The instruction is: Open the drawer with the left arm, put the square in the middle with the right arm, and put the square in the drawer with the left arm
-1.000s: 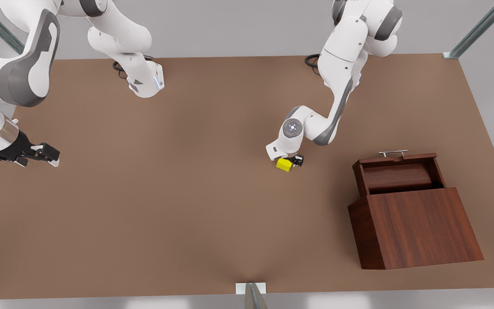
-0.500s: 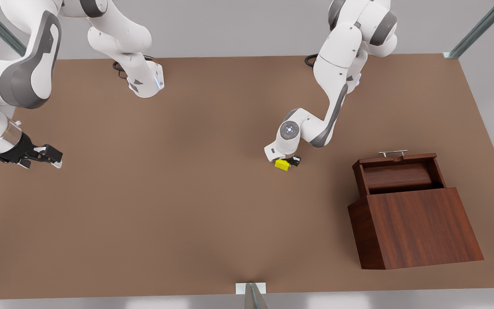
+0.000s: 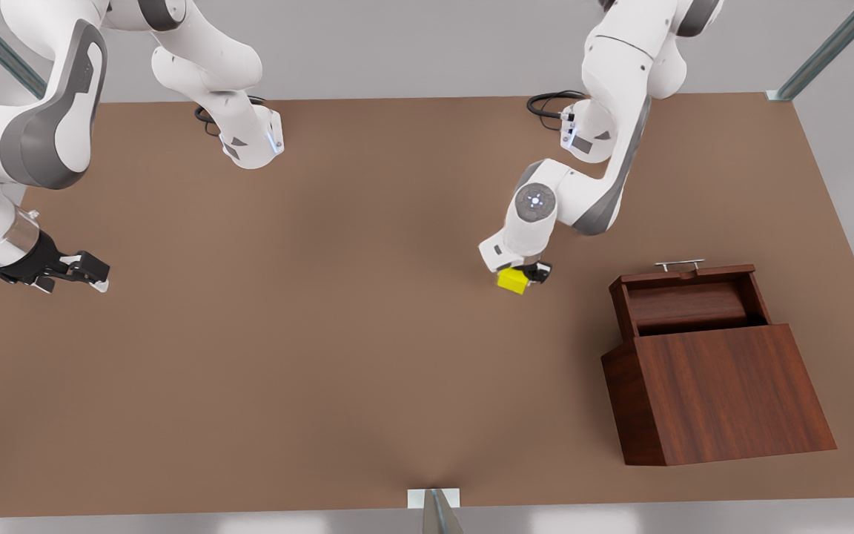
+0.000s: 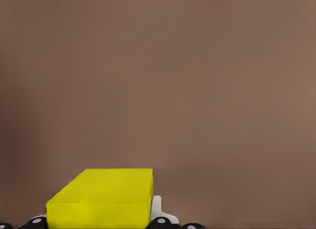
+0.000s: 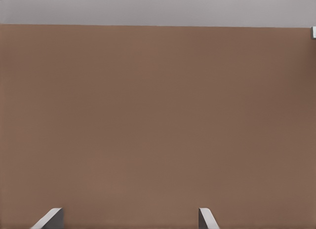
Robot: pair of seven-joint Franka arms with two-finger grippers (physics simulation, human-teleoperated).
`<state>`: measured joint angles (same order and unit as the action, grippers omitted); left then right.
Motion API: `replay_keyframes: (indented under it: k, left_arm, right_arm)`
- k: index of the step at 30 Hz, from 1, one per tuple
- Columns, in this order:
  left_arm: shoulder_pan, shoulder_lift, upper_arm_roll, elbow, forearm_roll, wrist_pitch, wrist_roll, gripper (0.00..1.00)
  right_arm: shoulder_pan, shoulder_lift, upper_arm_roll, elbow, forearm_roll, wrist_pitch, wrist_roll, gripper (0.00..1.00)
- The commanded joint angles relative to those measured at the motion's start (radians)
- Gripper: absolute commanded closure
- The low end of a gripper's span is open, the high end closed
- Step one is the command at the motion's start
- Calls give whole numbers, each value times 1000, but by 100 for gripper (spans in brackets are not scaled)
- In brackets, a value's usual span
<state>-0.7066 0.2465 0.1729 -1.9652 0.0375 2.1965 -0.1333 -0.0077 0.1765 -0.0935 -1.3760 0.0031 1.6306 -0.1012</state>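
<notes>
The square [image 3: 512,281], a small yellow cube, sits between the fingers of my left gripper [image 3: 522,277], which is shut on it over the middle of the brown table. In the left wrist view the square [image 4: 103,197] lies close up, with a white finger pad [image 4: 157,209] against its side. The drawer [image 3: 683,300] stands pulled out of the wooden box [image 3: 723,393] at the front view's right, silver handle [image 3: 679,263] facing the far side, its tray empty. My right gripper [image 3: 90,273] hangs open at the front view's left edge; its fingertips [image 5: 49,218] show wide apart.
The slope-topped box takes up the table's front-right part. Both arm bases [image 3: 253,144] stand at the far edge with black cables. A metal post [image 3: 434,508] rises at the front edge. Bare tabletop [image 3: 286,334] lies between the two grippers.
My left gripper has carried the square toward the front view's right, nearer the drawer, and its arm has swung up and rightward. The right gripper has barely shifted.
</notes>
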Motion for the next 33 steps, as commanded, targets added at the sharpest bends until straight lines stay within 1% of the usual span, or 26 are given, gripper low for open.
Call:
replay_keyframes:
  k: [1,2,3,4,6,7,8,10,12,16,19,20,21,27,28,29,31,32,33]
  left_arm:
    - [-5,-13,33,8,-28,-20,40,29]
    - [-4,-21,60,20,-40,-46,76,29]
    - [-5,-44,146,39,-91,-113,201,29]
    - [-5,-64,197,42,-94,-145,265,29]
    - [-5,-90,301,40,-96,-195,392,29]
    - [-7,-92,372,34,-96,-204,487,29]
    - [-7,-89,418,31,-96,-204,549,29]
    - [-4,-78,490,28,-96,-204,623,29]
    - [10,-44,534,29,-96,-184,667,29]
    - [96,26,547,31,-122,-121,732,29]
    - [111,34,547,31,-130,-109,736,28]
    - [113,36,547,31,-131,-109,736,21]
    - [111,51,547,35,-137,-109,736,0]
    - [108,59,548,40,-156,-121,735,0]
    - [105,51,545,63,-154,-130,715,0]
    - [105,51,539,144,-156,-222,611,0]
    - [96,39,514,290,-156,-325,440,0]
    - [101,13,478,364,-154,-379,373,0]
    - [101,-29,458,374,-156,-379,298,0]
  right_arm:
    - [0,0,0,0,0,0,0,0]
    - [0,0,0,0,0,0,0,0]
    - [0,0,0,0,3,0,0,0]
    - [0,0,1,0,-6,0,0,0]
    - [-3,1,1,0,-3,2,0,0]
    - [-6,0,1,0,3,0,0,0]
    - [-5,-2,1,2,3,0,0,0]
    - [-2,-8,1,2,-8,0,-2,0]
    - [-2,-6,3,17,-6,-5,-3,0]
    - [3,0,5,17,3,0,0,0]
    - [3,8,5,17,5,0,0,0]
    - [3,6,5,17,8,-2,0,0]
    - [3,5,5,18,8,-2,0,0]
    - [5,8,6,32,11,0,2,0]
    - [5,6,6,32,11,0,0,0]
    - [5,6,6,32,11,-2,0,0]
    - [6,6,6,32,11,0,2,0]
    - [6,8,8,31,12,0,2,0]
    - [6,9,8,31,12,0,0,0]
